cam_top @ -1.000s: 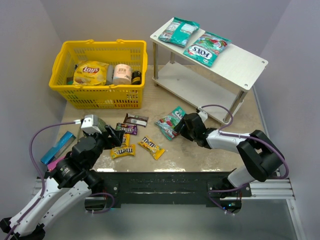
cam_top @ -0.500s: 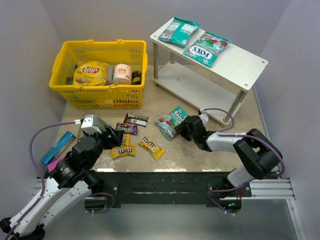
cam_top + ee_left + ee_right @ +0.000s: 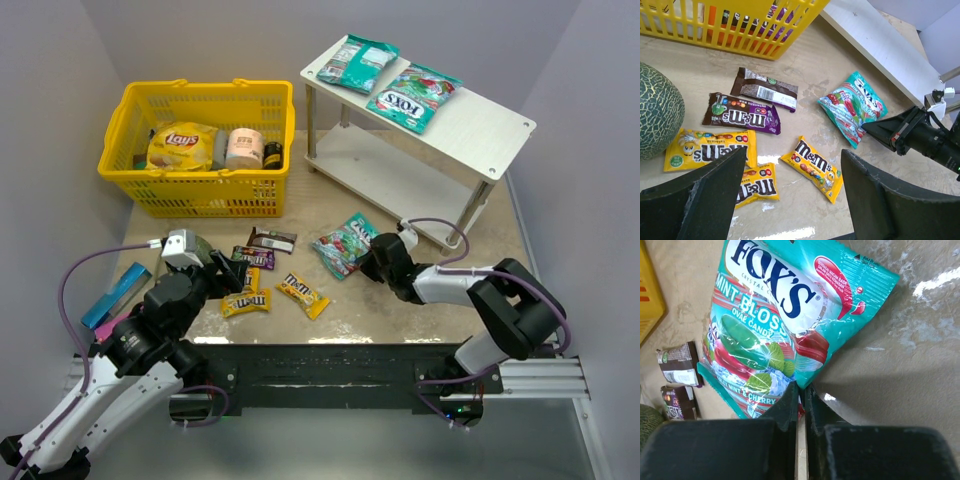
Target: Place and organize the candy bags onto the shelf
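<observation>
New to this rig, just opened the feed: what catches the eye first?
A bright yellow basket sits far left; the white shelf far right carries two teal bags. In front, the right tool pinches a third teal bag by its edge, with M&M's packets scattered before the open left tool.

Left jaws spread wide; right jaws pinched

Glossy plastic candy bag (image 3: 785, 315)

- The right gripper (image 3: 367, 262), jaws pinched on the teal candy bag (image 3: 343, 243), is low over the table top.
- The bag is still lying on the table.
</observation>
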Robot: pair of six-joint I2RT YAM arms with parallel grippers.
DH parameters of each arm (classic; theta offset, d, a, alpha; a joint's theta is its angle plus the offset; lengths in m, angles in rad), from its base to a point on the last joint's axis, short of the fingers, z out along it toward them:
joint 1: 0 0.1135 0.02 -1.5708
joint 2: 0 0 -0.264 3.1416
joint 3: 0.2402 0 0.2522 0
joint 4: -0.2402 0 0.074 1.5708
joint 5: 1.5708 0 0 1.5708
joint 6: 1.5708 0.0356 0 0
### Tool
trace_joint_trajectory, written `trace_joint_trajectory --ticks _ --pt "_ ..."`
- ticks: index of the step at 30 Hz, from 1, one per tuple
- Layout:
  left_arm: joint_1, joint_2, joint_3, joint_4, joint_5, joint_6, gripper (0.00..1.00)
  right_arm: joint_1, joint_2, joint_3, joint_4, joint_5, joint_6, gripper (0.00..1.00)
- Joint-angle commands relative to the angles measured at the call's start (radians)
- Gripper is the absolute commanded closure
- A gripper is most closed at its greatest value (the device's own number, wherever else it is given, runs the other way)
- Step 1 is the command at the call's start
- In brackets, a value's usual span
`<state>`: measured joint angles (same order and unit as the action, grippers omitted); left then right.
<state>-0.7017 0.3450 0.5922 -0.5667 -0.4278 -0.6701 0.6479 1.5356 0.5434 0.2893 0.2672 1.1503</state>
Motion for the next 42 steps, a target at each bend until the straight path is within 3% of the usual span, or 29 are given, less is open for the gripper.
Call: trace_joint_trajectory --ticks 1,17,34,42 --pt "0.002 0.0 0.015 0.007 -0.025 -0.008 0.18 0.004 -0.089 0.015 -0.098 0.035 -0.086 1.0" --pt "0.002 0.005 0.014 0.007 -0.023 -0.008 0.18 0.002 -0.411 0.205 -0.246 -0.1 -0.262 1.0" --pt "0.002 0.006 0.014 0.01 -0.017 -0.008 0.18 0.004 -0.479 0.536 -0.34 -0.362 -0.5 1.0" --pt "0.002 0.009 0.014 0.008 -0.017 -0.006 0.18 0.002 -0.514 0.745 -0.453 -0.372 -0.621 1.0"
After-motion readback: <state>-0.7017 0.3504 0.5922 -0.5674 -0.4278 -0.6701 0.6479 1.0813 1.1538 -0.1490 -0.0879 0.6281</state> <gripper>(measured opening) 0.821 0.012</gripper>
